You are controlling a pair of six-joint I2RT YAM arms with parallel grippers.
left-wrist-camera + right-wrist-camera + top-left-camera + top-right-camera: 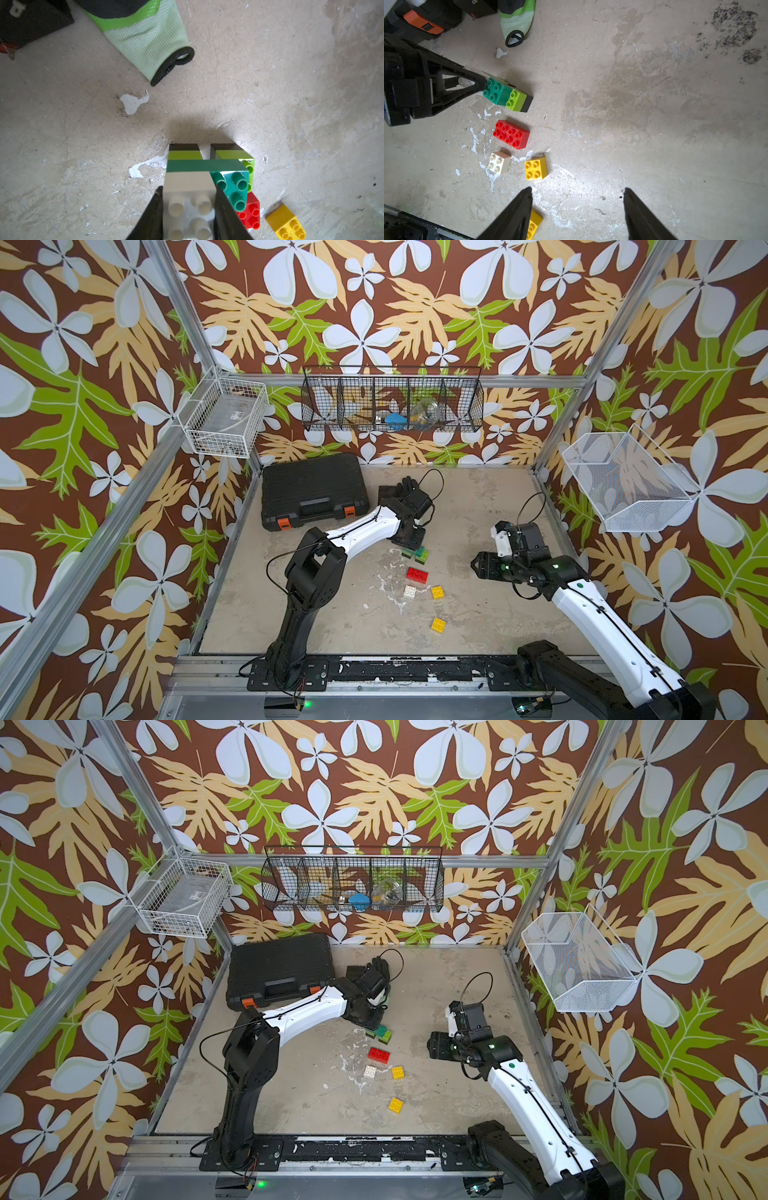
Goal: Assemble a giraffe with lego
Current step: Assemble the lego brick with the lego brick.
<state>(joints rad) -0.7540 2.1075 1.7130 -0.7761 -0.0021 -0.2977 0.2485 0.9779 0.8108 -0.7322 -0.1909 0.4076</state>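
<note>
Reaching out from its base toward the middle of the table, your left arm has its white forearm stretched forward and its wrist bent down, so the left gripper (188, 188) points at the tabletop (478, 614). Its fingers (153, 209) are clenched on either side of a white brick (188, 207), studs up, which sits on one end of the giraffe (419, 554).

So far you have two short legs, black feet (182, 147) under lime bricks (184, 155), carrying the dark green body brick (232, 182). That body lies level with its long axis running side to side across the table; its bare studded end points toward your right arm. Whether the white brick is pressed fully home can't be told.

Just in front of the giraffe lie the red brick (417, 574), a loose white brick (410, 591) and two yellow bricks (437, 592) (438, 625), all studs up.

Your right arm is folded back at its own side, elbow raised. The right gripper (577, 190) hangs over bare tabletop, released and holding nothing, aimed toward the bricks
</note>
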